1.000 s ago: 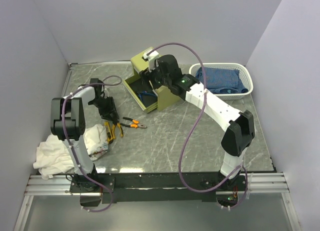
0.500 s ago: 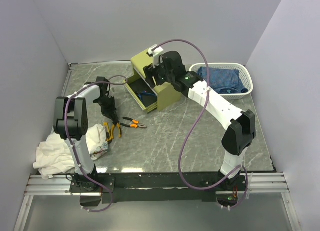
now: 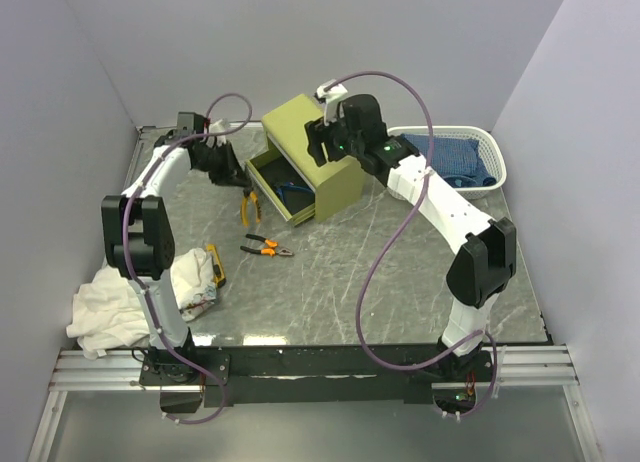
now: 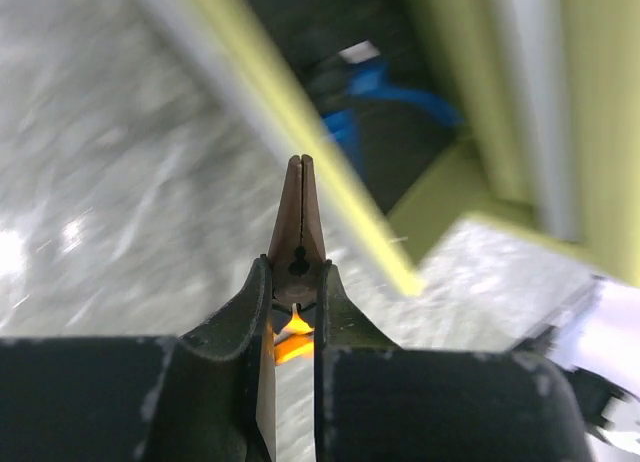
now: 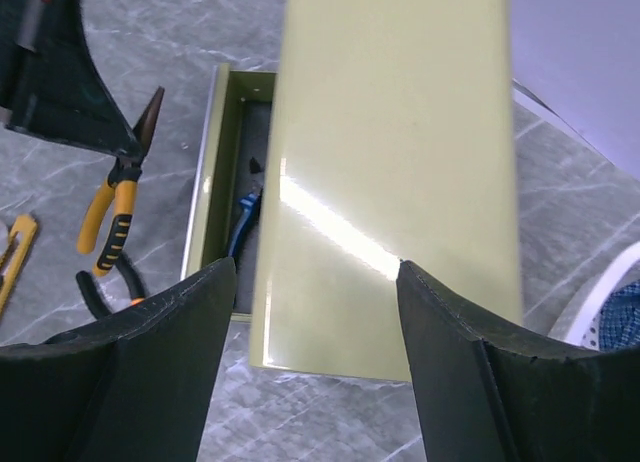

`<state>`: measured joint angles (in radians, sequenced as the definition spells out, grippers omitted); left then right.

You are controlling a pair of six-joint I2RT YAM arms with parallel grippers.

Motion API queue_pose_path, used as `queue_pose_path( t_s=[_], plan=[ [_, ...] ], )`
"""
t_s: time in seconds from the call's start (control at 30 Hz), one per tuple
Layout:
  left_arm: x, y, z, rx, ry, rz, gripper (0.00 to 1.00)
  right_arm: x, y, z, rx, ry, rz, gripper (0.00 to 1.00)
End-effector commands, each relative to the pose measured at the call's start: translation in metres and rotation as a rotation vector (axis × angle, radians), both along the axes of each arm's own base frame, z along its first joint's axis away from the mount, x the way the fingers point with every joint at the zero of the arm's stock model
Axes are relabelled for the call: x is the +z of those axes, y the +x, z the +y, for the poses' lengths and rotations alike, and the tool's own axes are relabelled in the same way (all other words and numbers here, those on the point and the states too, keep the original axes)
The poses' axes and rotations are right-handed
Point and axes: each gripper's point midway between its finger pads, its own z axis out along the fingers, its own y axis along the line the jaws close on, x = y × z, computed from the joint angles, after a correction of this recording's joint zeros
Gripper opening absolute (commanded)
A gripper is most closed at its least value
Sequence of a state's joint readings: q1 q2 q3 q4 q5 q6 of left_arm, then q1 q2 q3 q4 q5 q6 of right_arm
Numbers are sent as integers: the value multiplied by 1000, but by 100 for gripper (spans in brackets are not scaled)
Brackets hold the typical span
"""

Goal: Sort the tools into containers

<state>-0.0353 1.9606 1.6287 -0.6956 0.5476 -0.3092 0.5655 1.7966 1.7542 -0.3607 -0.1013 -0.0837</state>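
**A:** Counting tools first, what have you got in and what's out?

**B:** One is in. The blue-handled pliers (image 3: pixel 292 192) lie inside the open drawer (image 3: pixel 262 182) of the olive cabinet (image 3: pixel 340 185). A second is in hand. Your left fingers (image 4: pixel 258 327) are clenched on the yellow-handled pliers (image 3: pixel 249 206), nose pointing ahead. They hang just beside the drawer's front edge, above the surface (image 3: pixel 400 272) and not yet over the dark inside.

**A:** What's left for you?

**B:** The orange-handled pliers (image 3: pixel 268 247) lie on the surface, well apart from the cabinet. The yellow utility knife (image 3: pixel 215 265) lies at the edge of the white cloth (image 3: pixel 115 312). Something reddish shows in the cloth folds, too small to name. I see no clear screwdrivers. My judgement is one done, one being carried, and at least two to go.

**A:** And your right side?

**B:** Your right fingers (image 5: pixel 170 372) are spread wide and hold nothing. They hover over the cabinet's top, which fills the gap between them in the wrist view.

**A:** Any brands or writing?

**B:** Nothing readable. The cabinet faces look plain, and the left wrist view is too blurred for small print. The white basket (image 3: pixel 495 172) with the blue cloth (image 3: pixel 440 154) shows no label either.
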Motion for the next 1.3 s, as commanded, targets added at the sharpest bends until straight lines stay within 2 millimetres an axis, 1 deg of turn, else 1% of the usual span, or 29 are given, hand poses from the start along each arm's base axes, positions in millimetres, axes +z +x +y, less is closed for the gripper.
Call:
queue_pose_path(
  t_s=[0.0, 0.07, 0.1, 0.13, 0.2, 0.3, 0.37, 0.47, 0.5, 0.53, 0.6, 0.63, 0.67, 0.7, 0.73, 0.77, 0.83, 0.87, 0.9, 0.93, 0.97, 1.0, 1.03, 1.07, 1.1, 1.13, 1.2, 1.23, 1.27],
  plan=[
    [68, 24, -43, -85, -222, -159, 1, 21, 5, -17, -31, 45, -26, 73],
    [79, 29, -56, -97, -315, -150, 1, 18, 7, -21, -39, 44, -19, 73],
    [84, 37, -59, -96, -338, -176, 1, 17, 7, -24, -46, 45, -17, 72],
    [78, 42, -62, -79, -357, -148, 1, 18, 7, -24, -45, 44, -19, 72],
    [85, 50, -71, -101, -378, -172, 1, 19, 6, -27, -49, 43, -22, 72],
    [79, 55, -81, -85, -444, -123, 1, 17, 5, -30, -55, 35, -27, 72],
    [70, 59, -86, -73, -465, -97, 1, 17, 4, -31, -59, 29, -30, 72],
    [52, 64, -86, -34, -472, -53, 1, 17, 3, -33, -61, 19, -35, 73],
    [53, 63, -87, -39, -492, -44, 1, 17, 2, -33, -60, 18, -37, 73],
    [55, 66, -90, -34, -527, -44, 10, 16, 2, -34, -62, 14, -38, 73],
    [62, 60, -96, -61, -595, -18, 38, 15, 3, -35, -63, 9, -37, 73],
    [73, 58, -97, -73, -613, -32, 47, 14, 2, -34, -61, 7, -37, 73],
    [80, 57, -96, -84, -613, -51, 62, 14, 3, -35, -64, 6, -38, 73],
    [85, 55, -94, -83, -606, -61, 69, 14, 3, -35, -64, 5, -37, 73],
    [101, 51, -91, -96, -600, -100, 73, 16, 3, -35, -63, 6, -41, 73],
    [100, 46, -83, -80, -592, -87, 80, 13, 3, -36, -64, 2, -39, 73],
    [106, 31, -71, -85, -549, -125, 86, 12, 4, -36, -66, -4, -39, 73],
    [106, 25, -61, -90, -530, -142, 86, 11, 4, -37, -65, -7, -41, 73],
    [99, 13, -56, -101, -503, -117, 87, 9, 3, -37, -64, -11, -36, 73],
    [94, 2, -50, -182, -417, -199, 87, 9, 3, -36, -63, -10, -38, 73],
    [86, -4, -44, -217, -350, -226, 87, 7, 3, -36, -61, -13, -34, 73],
    [71, -25, -38, -253, -293, -167, 86, 6, 3, -37, -59, -18, -34, 73],
    [62, -32, -31, -367, -181, -276, 85, 6, 2, -36, -53, -20, -34, 73],
    [51, -37, -25, -409, -97, -305, 84, 4, 2, -36, -49, -26, -32, 73],
    [47, -45, -23, -453, -67, -333, 83, 4, 2, -36, -43, -29, -33, 73],
    [44, -59, -18, -543, -6, -419, 81, 5, 1, -36, -35, -30, -34, 73],
    [40, -71, -17, -640, 70, -507, 79, 3, 1, -36, -24, -43, -38, 73],
    [35, -83, -15, -739, 138, -593, 78, 5, 0, -36, -18, -44, -41, 73],
    [30, -91, -22, -811, 173, -627, 78, 4, -1, -36, -14, -47, -38, 73]
  ],
)
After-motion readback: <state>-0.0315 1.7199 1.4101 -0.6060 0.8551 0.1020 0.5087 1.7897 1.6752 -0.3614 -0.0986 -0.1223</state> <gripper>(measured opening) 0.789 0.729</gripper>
